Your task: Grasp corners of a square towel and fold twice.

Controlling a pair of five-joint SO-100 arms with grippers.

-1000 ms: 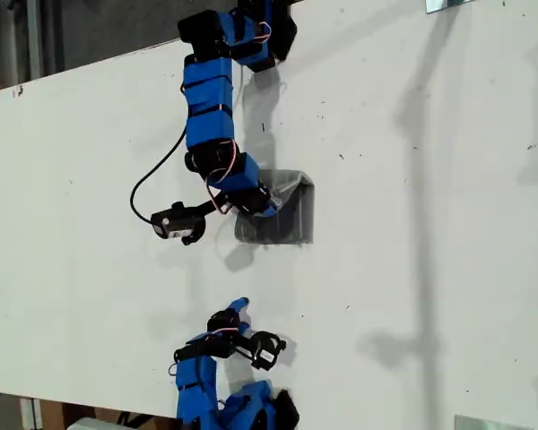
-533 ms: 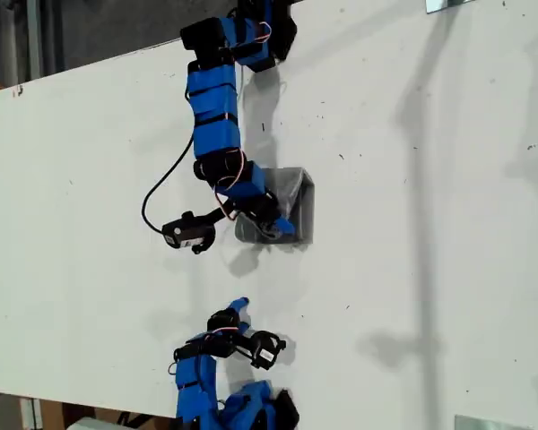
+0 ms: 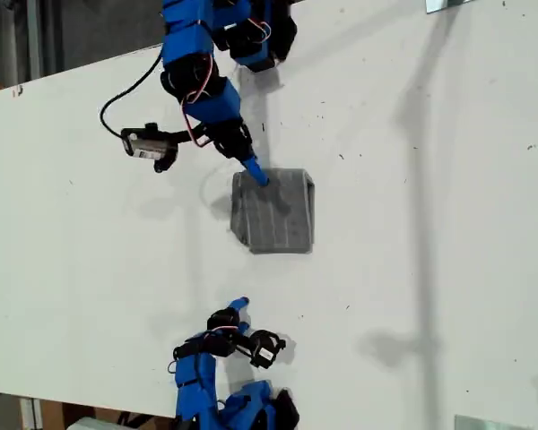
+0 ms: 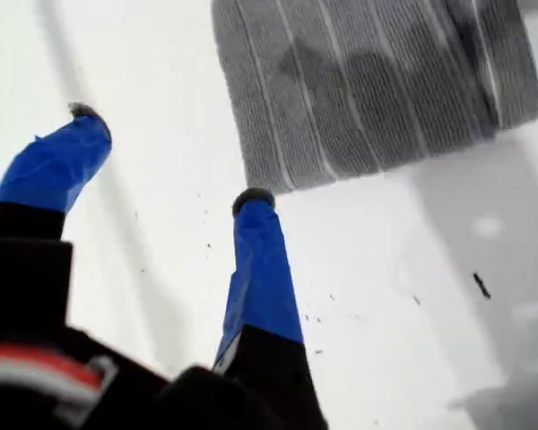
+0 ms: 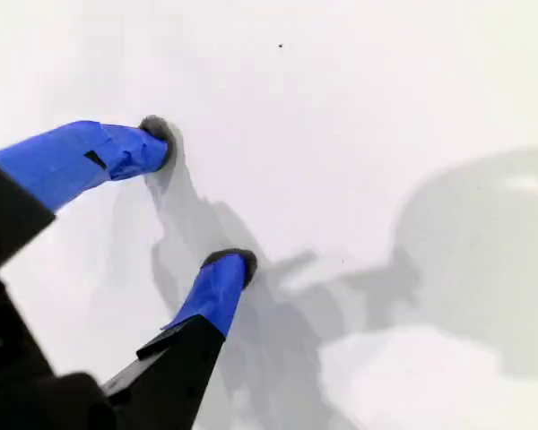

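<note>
A: So, where is the towel [image 3: 274, 211] found?

B: It is seen folded into a compact grey block on the white table [image 3: 430, 224], near the middle of the exterior view. Its pale stripes are shown clearly in the first wrist view [image 4: 377, 81], where it lies flat just beyond the jaw tips.

A: And how is my first gripper [image 4: 166, 157] placed against it?

B: It is held just short of the towel's edge. One blue fingertip [image 4: 253, 201] is seen right at that edge; whether it touches cannot be told. The other tip is well off to the side, over bare table. The jaws are spread wide, and nothing is held between them. In the exterior view the gripper [image 3: 248, 161] is seen at the towel's upper edge.

A: What is shown of my second gripper [image 5: 197, 197]?

B: Its jaws are also apart, with only bare table and shadow between and beyond them. No cloth is seen near it. In the exterior view it [image 3: 239, 307] is found well apart from the towel, towards the lower edge.
</note>
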